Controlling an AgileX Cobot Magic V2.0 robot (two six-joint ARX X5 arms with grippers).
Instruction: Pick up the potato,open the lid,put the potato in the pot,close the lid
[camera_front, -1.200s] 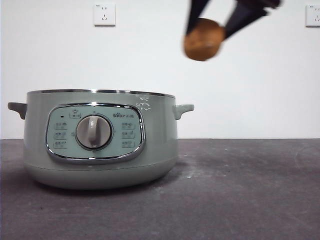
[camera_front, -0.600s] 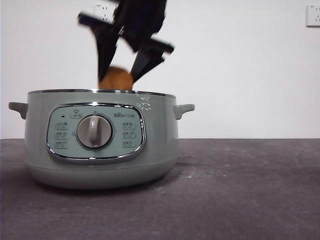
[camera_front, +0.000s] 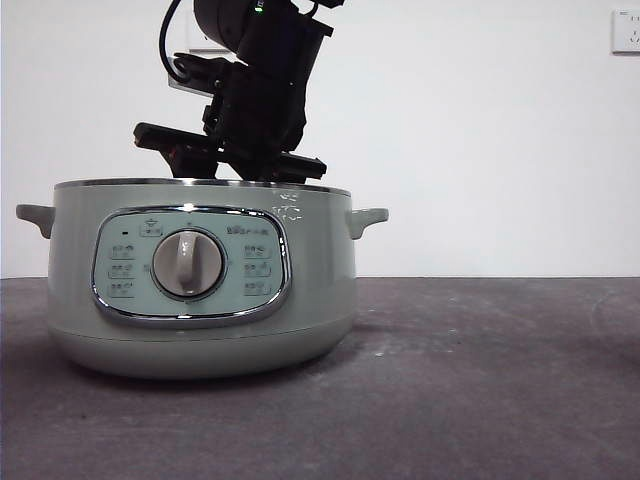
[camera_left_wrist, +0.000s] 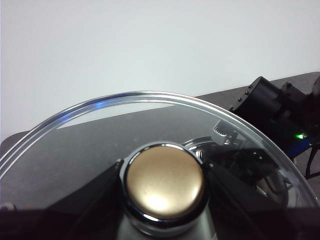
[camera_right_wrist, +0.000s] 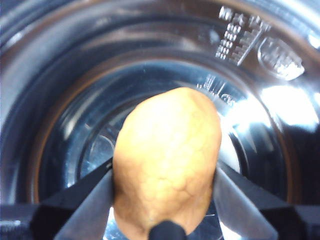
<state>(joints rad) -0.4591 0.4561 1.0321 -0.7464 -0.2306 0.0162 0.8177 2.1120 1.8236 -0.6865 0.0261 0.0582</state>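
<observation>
The pale green pot (camera_front: 200, 280) stands at the left of the table with its lid off. My right gripper (camera_right_wrist: 165, 190) is shut on the orange-brown potato (camera_right_wrist: 167, 160) and holds it down inside the pot's shiny inner bowl (camera_right_wrist: 260, 120). In the front view this arm (camera_front: 255, 100) reaches down into the pot's mouth, and the potato is hidden behind the rim. My left gripper (camera_left_wrist: 162, 187) is shut on the knob (camera_left_wrist: 164, 182) of the glass lid (camera_left_wrist: 100, 130) and holds it off the pot; this gripper is out of the front view.
The dark table (camera_front: 480, 380) stretches out right of the pot. A white wall with a socket (camera_front: 626, 30) stands behind. The right arm also shows past the lid in the left wrist view (camera_left_wrist: 280, 107).
My right gripper has carried the potato from high at the right, leftward over the pot and down into it. The potato has dropped below the rim.
</observation>
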